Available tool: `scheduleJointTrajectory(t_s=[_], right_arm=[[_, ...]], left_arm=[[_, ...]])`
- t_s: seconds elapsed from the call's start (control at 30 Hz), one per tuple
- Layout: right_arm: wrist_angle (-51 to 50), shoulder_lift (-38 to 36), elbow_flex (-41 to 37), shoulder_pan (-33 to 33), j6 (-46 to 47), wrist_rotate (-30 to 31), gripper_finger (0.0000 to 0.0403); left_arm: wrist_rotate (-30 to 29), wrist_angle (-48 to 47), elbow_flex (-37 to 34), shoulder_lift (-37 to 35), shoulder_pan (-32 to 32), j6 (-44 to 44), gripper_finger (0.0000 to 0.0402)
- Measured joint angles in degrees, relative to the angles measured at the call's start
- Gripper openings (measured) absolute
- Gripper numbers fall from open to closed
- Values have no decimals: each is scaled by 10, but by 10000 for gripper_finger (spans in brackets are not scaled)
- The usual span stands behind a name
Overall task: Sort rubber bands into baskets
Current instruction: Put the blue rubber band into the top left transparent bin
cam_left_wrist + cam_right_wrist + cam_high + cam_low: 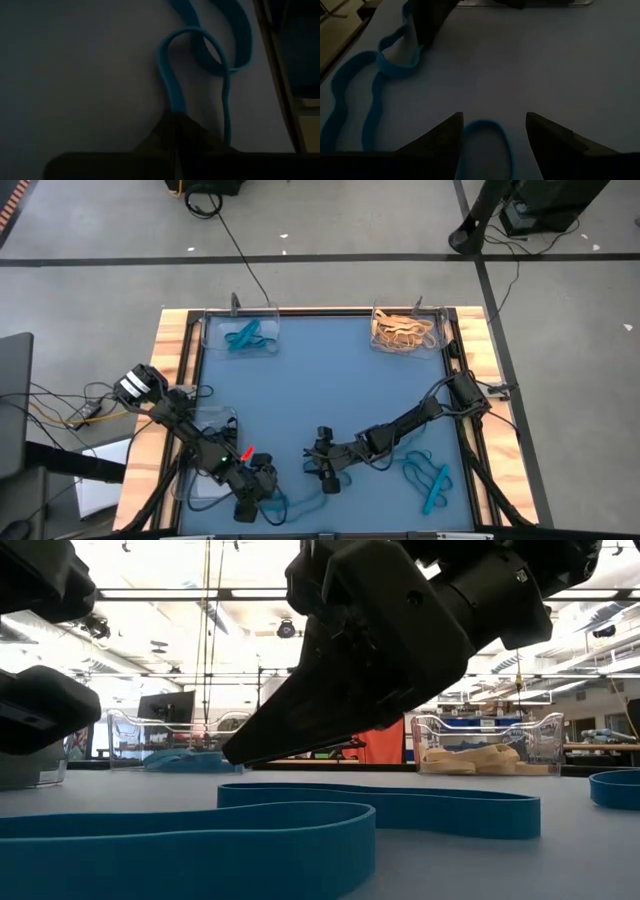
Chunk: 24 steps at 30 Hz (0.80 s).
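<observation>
Several blue rubber bands lie flat on the blue table near its front edge. My left gripper (pixel 265 496) is shut on one looped blue band (pixel 170 75) there. My right gripper (pixel 494 127) stands open just right of it, low over the table. The rounded end of another blue band (pixel 487 131) lies on the table between its fingers; whether they touch it I cannot tell. Clear baskets stand at the far left (pixel 240 332) with teal bands, at the far right (pixel 405 330) with tan bands, and at the near left (pixel 205 470) under my left arm. My left gripper pinches one strand of the blue band (pixel 176 106) between its two shut fingertips. The fingers slant down from the table's left. The rest of the loop lies on the table ahead of the fingers, and its other strand (pixel 226 115) passes beside them.
More blue bands (pixel 430 480) lie at the near right under my right arm. A long blue band (pixel 300 815) lies along the table's front edge. Wooden rails (pixel 170 360) frame the table. Black cables (pixel 60 405) lie beyond the left rail.
</observation>
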Motion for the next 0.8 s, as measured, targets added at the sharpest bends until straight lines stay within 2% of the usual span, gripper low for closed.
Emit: scheduleJointTrajectory(t_s=[0.17, 0.3, 0.4, 0.63, 0.8], right_arm=[[2, 0, 0, 1, 1, -12, 226], [53, 0, 0, 2, 30, -93, 228], [89, 0, 0, 4, 44, -123, 233], [96, 0, 0, 5, 44, -90, 252], [117, 0, 0, 5, 28, -70, 261]], left_arm=[[-32, -13, -2, -14, 2, 1, 6], [-84, -29, -2, -39, 9, 1, 3], [-116, -30, -2, -60, 15, 2, 3], [-170, -21, -2, -90, 20, 29, 2], [-183, 11, -2, -91, 31, 53, 1]])
